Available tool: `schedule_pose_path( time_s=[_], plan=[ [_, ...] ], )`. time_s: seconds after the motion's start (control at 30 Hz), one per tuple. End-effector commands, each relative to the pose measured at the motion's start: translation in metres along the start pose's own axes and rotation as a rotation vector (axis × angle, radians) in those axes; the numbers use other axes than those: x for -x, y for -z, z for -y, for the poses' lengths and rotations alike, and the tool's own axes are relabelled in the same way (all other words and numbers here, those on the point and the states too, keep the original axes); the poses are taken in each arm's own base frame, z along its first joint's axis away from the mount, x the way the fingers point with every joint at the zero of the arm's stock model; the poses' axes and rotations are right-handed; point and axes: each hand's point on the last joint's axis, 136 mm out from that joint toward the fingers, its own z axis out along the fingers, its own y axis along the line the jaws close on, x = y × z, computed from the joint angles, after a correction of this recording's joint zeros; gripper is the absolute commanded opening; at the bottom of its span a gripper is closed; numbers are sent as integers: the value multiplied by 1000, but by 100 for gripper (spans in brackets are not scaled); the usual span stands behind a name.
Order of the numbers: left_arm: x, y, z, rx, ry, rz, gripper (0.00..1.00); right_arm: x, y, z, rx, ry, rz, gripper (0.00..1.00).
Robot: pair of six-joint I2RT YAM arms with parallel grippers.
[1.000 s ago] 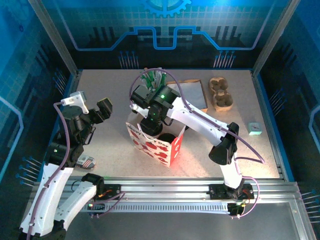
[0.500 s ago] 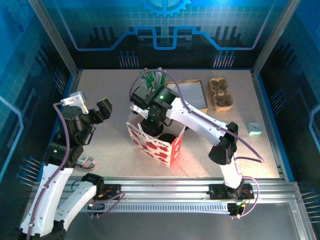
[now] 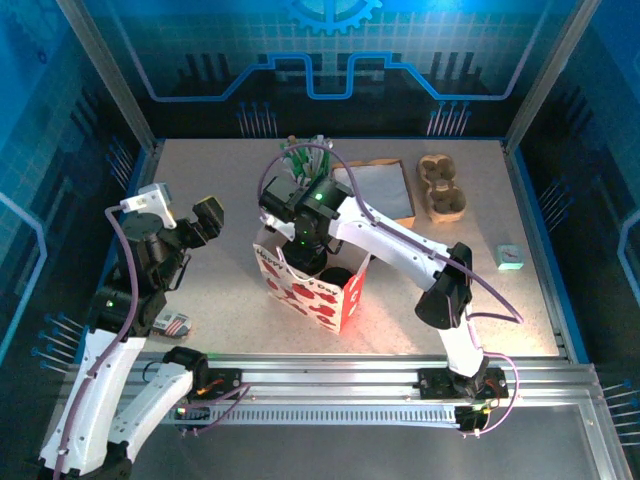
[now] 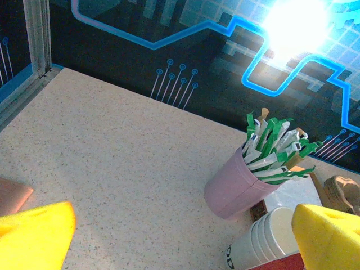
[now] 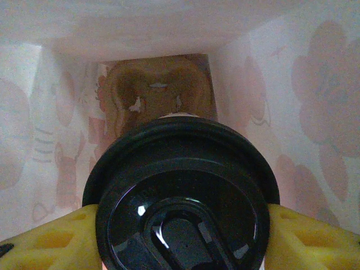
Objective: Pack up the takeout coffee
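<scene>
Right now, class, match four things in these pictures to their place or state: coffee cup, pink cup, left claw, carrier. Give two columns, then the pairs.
Things:
1. coffee cup
2. pink cup
3. left claw
4. carrier

Place or state:
A. open, holding nothing
B. full of green-white sticks
C. brown, on the far right part of the table
D. inside the bag, gripped by the right claw

Pairs: 1-D, 2-B, 3-A, 4-C

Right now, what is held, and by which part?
The right gripper holds the takeout coffee by opposite sides at its black lid; the left gripper holds nothing.
</scene>
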Motion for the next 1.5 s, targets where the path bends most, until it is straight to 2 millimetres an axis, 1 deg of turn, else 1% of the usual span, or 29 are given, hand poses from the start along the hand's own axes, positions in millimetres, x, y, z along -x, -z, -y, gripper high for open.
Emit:
schedule_pose_path(
  time_s=[0.0,0.67,0.87,1.47],
  plan=[
    [5,0,-3,9,-23,36,99,-6,-9,0,-8,15,-41,49],
    [7,1,-3,8,-26,41,99,-11,-19,-3,-1,9,-67,48],
    [6,1,-3,9,-26,40,99,-10,-15,-2,-3,5,-51,49],
    [6,0,-3,9,-28,40,99,-10,-16,-2,-3,5,-54,49]
  ],
)
